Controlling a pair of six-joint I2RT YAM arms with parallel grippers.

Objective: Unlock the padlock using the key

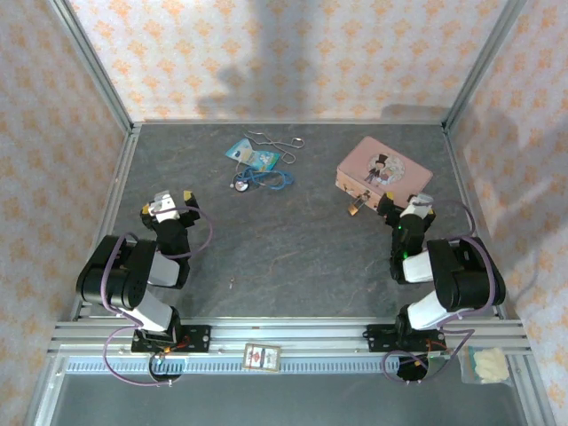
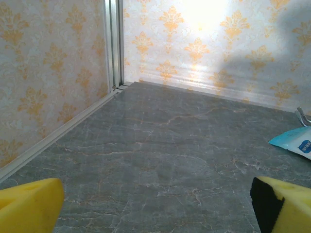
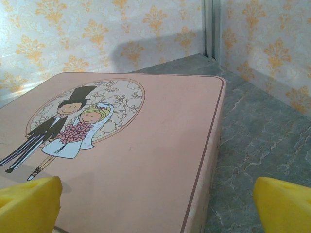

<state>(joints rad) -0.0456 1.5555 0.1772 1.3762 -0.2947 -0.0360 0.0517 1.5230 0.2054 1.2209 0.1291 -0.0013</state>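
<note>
Hanging off the seven o'clock corner of the pink tin box [image 1: 390, 169], the padlock [image 1: 355, 206] sits small and brass-coloured against the box's front edge, at the right rear of the table [image 1: 284, 257]. The right gripper [image 1: 410, 207] hovers just beside it at three o'clock, over the near edge of the box. Its yellow fingertips [image 3: 29, 206] are spread wide with nothing between them and the lid's bride-and-groom picture ahead.

Well apart at nine o'clock, the left gripper [image 1: 167, 202] is likewise spread and empty, facing bare table and the far left corner.

The task looks not yet begun: no key is in either gripper and the lock hangs untouched. At ten o'clock from the padlock lie a blue packet [image 1: 253, 156], a blue cord with a round disc [image 1: 257, 180] and thin wire loops [image 1: 277, 142]. The key may be among these, though the view is too coarse to pick it out. The next move calls for finding and pinching that key by its head, probably with the left arm, which is nearer. The right would then steady the lock so the keyhole faces out.

The box is closed, so its contents cannot be told. The packet looks flat and sealed.
</note>
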